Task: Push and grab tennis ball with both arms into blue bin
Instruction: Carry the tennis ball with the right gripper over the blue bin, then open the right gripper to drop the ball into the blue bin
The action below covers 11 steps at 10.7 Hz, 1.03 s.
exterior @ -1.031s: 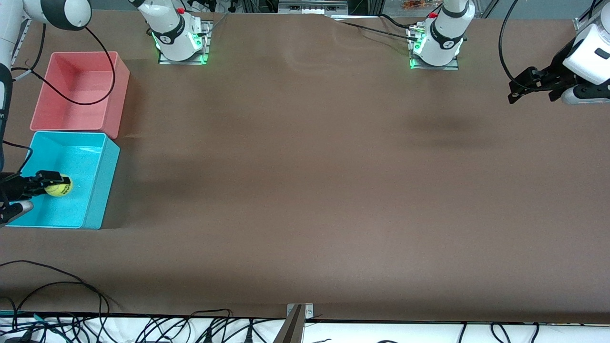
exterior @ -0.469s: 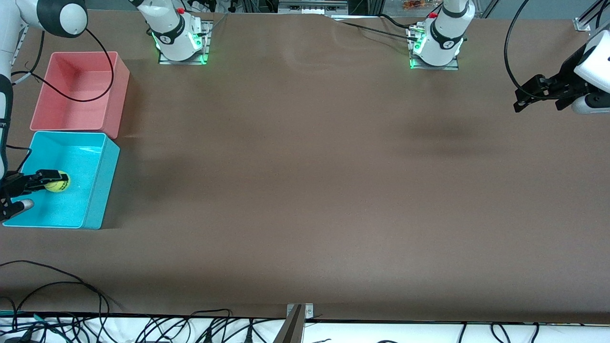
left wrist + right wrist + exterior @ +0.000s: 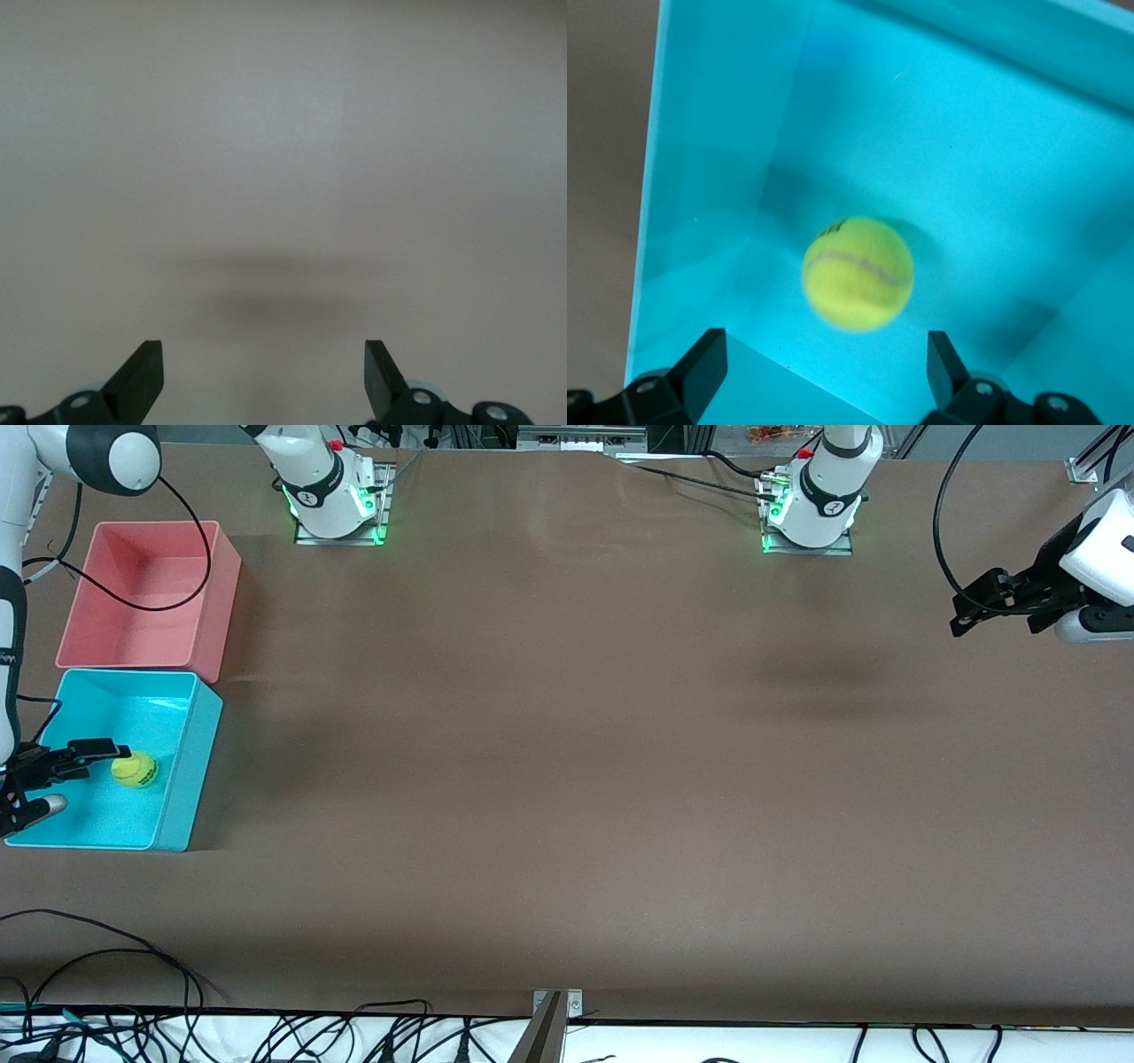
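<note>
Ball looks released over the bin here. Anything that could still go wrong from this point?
The tennis ball is blurred in the right wrist view, so it may be moving and could bounce or roll inside the blue bin. The open right gripper hangs low over the bin; lifting out, it might clip a wall. The left gripper waits open at its own end, no threat.

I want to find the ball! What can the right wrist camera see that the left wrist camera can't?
Only the right wrist view shows the tennis ball inside the blue bin, free of the open right gripper above it. Only the left wrist view shows bare brown table under the open left gripper, which waits. Both show two black fingertips spread apart.
</note>
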### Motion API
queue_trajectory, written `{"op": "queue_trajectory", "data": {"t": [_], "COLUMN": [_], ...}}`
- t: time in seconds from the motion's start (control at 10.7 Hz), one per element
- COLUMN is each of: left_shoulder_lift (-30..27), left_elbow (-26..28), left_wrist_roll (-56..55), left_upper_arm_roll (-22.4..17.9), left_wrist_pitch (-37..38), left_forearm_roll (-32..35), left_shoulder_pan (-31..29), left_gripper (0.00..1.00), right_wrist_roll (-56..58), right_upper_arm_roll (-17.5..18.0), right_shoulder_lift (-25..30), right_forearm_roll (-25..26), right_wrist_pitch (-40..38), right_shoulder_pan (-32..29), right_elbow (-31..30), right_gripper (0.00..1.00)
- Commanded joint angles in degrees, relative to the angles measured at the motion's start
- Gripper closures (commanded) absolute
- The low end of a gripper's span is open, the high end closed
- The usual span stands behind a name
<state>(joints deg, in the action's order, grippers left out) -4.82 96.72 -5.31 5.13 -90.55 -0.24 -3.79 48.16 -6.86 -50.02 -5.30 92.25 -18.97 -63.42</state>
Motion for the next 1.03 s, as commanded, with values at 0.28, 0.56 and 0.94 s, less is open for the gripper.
{"op": "queue_trajectory", "data": {"t": [0.28,0.56,0.94], "left_shoulder_lift": [1.30,1.30,1.30], "left_elbow": [-2.06,-1.97,-1.97], "left_wrist_roll": [0.21,0.39,0.39], "left_upper_arm_roll": [-0.03,0.06,0.06], "left_wrist_pitch": [1.61,1.61,1.61], "left_forearm_roll": [2.42,2.88,2.88], "left_shoulder_pan": [-0.17,-0.08,-0.08], "left_gripper": [0.00,0.00,0.00], "right_wrist_roll": [0.01,-0.51,-7.10], "right_upper_arm_roll": [4.13,7.82,8.62], "right_shoulder_lift": [2.21,6.59,11.08], "right_forearm_roll": [0.37,0.38,0.55], "right_wrist_pitch": [-0.57,-1.10,-2.68], "right_shoulder_pan": [0.69,0.95,6.21], "right_elbow": [3.11,3.31,3.31], "right_gripper": [0.00,0.00,0.00]}}
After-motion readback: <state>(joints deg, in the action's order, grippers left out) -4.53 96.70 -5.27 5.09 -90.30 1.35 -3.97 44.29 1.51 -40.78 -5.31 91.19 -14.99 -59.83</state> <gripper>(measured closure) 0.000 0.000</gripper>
